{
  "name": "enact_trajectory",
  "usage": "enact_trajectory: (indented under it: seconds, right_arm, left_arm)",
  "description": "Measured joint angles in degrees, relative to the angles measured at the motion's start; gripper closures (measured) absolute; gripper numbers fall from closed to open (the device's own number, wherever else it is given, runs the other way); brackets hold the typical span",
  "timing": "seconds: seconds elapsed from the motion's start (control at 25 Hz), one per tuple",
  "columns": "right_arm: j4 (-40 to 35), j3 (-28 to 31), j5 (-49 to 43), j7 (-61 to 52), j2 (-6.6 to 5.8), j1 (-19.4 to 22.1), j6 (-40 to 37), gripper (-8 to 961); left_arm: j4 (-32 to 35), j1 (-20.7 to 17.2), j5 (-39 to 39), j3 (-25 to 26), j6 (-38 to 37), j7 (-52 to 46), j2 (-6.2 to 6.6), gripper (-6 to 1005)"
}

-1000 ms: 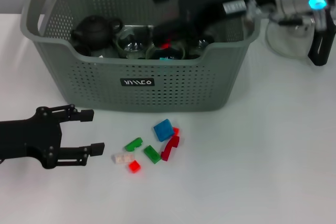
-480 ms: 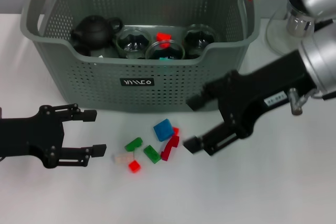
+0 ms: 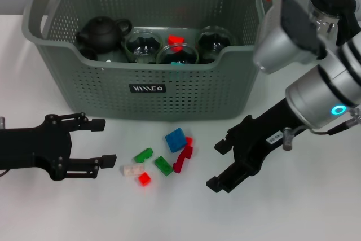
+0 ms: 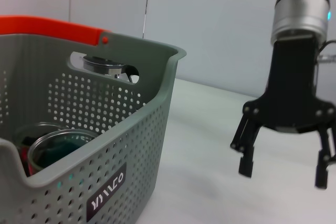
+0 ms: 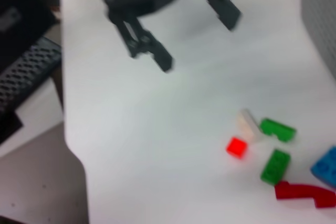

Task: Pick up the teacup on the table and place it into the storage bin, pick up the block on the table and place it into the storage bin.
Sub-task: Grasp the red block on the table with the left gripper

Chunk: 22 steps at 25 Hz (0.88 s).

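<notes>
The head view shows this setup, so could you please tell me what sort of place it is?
Probably a robot test bench in a lab: a plain white table, a storage bin of tea ware, loose toy blocks, and two robot arms over them.

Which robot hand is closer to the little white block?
Left. The left gripper sits open just beside the white block, on its left. The right gripper is open too, farther off past the other blocks.

The storage bin (image 3: 169,91) stands at 12 o'clock on the table (image 3: 180,213), holding a teapot (image 3: 101,31) at its left and cups (image 3: 177,53) beside it. The blocks (image 3: 163,159) lie just before it, at centre. The left gripper (image 3: 98,141) hovers at 9 o'clock of them, the right gripper (image 3: 223,165) at 3 o'clock (both spread wide).
</notes>
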<state>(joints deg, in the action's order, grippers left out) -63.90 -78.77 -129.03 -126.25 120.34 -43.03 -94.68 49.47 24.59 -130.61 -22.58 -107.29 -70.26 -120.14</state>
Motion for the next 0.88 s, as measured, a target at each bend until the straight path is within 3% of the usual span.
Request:
enact_trajectory:
  seconds: [0.4, 0.64, 0.88]
  right_arm:
    - [9.1, -7.0, -1.5, -0.7, 0.07, -4.9, 8.4, 23]
    - [9.2, -9.4, -2.3, -0.4, 0.15, -5.6, 10.8, 24]
    - [7.1, -8.2, -0.6, 1.5, -0.04, -5.1, 8.5, 24]
  left_arm:
    - [-0.7, 0.0, 0.0, 0.0, 0.6, 0.1, 0.03, 186]
    - [-0.7, 0.0, 0.0, 0.0, 1.0, 0.1, -0.03, 186]
    - [-0.5, -0.3, 0.0, 0.0, 1.1, 0.5, 0.02, 185]
